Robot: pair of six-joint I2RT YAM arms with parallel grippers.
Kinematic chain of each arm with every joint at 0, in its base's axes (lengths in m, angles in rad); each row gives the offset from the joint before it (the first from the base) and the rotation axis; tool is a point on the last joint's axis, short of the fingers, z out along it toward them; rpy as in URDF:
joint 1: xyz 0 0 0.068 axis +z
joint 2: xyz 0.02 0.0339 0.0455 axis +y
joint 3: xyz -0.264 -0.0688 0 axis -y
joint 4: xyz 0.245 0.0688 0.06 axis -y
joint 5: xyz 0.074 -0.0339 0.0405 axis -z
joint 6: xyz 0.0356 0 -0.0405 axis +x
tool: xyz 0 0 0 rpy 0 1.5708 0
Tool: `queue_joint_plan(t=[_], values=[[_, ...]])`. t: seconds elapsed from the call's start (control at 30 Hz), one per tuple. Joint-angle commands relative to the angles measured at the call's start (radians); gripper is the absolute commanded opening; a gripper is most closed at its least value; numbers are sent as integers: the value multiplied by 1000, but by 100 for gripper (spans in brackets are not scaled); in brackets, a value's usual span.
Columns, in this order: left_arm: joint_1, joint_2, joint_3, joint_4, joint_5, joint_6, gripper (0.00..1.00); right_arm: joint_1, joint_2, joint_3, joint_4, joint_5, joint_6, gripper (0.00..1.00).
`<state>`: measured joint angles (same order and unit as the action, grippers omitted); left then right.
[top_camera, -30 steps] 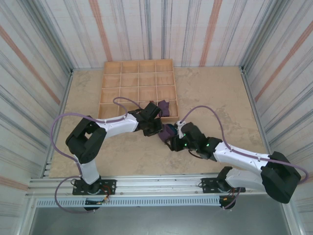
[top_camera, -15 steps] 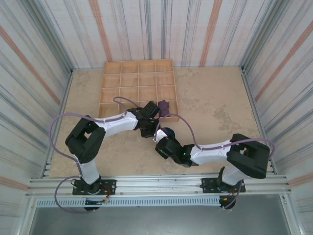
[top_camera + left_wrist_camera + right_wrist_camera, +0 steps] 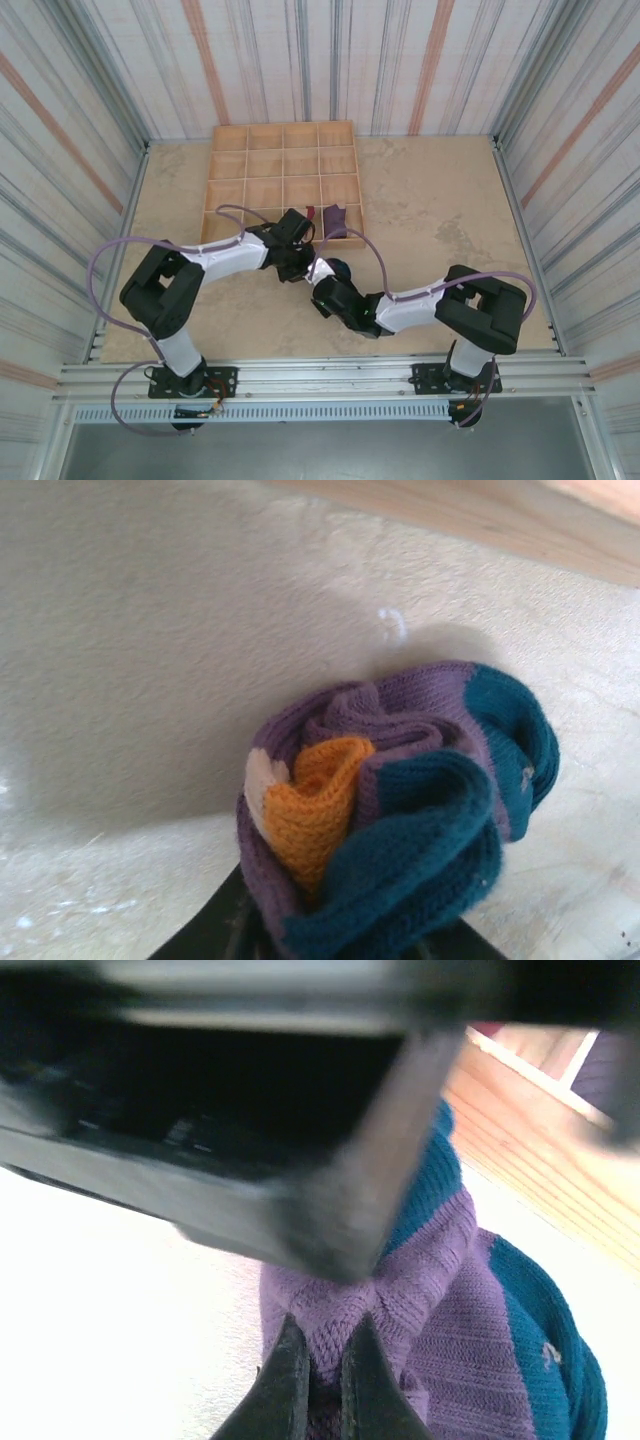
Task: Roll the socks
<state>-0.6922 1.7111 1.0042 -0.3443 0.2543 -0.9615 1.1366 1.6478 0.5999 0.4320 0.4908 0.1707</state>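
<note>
In the top view, the purple sock roll (image 3: 337, 269) is lying on the table (image 3: 440, 200), just beside the near edge of the wooden tray (image 3: 283, 165). It is sitting between the left gripper (image 3: 297, 262) and the right gripper (image 3: 323, 287).

In the left wrist view, the roll is showing purple, orange and teal folds. Whether the left gripper is holding it cannot be told.

In the right wrist view, the right gripper is pinching a purple fold, its jaws nearly together.
</note>
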Motion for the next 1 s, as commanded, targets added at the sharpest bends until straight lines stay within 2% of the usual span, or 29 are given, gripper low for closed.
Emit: queue_joint_plan(t=[0.0, 0.1, 0.27, 0.43, 0.6, 0.77, 0.83, 0.97], values=[[24, -52, -43, -48, 36, 5, 38, -60, 11, -86, -66, -174, 115, 0], [40, -71, -56, -39, 52, 7, 49, -116, 7, -139, -2, -292, 168, 0], [51, -119, -74, -33, 59, 0, 62, -223, 0, -202, 93, -491, 245, 0], [54, -225, -122, 6, 13, -51, 75, -367, 25, -248, 212, -744, 338, 0], [56, -260, -155, 86, 38, -50, 75, -490, 105, -258, 299, -948, 430, 0], [38, -192, -198, 245, 100, -85, 72, -659, 241, -269, 506, -1212, 617, 0], [22, -151, -209, 314, 99, -103, 71, -689, 293, -270, 596, -1262, 691, 0], [2, -59, -210, 435, 92, -133, 69, -733, 350, -263, 621, -1277, 780, 0]])
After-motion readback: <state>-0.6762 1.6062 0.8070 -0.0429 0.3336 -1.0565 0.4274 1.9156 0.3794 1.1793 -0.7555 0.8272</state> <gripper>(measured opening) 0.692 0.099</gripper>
